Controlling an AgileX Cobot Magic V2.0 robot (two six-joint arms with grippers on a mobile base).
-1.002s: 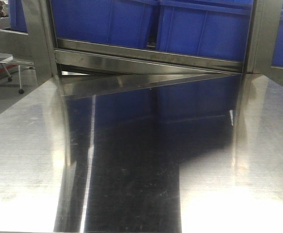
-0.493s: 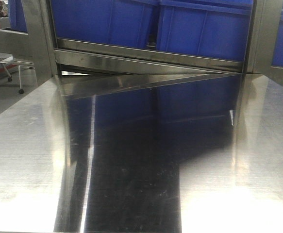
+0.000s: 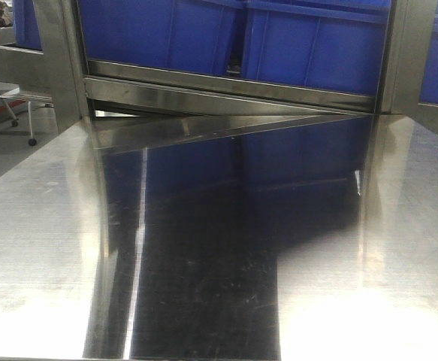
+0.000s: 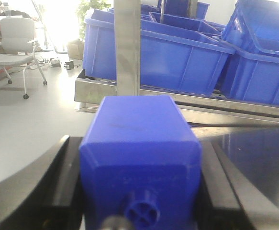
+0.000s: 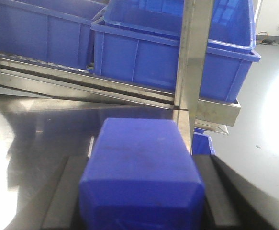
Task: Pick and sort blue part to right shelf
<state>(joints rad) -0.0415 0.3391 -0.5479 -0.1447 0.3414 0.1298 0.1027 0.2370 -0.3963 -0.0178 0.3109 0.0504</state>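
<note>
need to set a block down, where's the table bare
The steel tabletop is bare from the near edge back to the shelf rail. Crowded above it: blue bins sit side by side on the shelf.

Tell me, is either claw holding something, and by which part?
Left gripper: blue plastic block with round knob, clamped by its sides. Right gripper: square blue plastic block, likewise.

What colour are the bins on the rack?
The bins are solid blue; the right wrist view shows them best.
</note>
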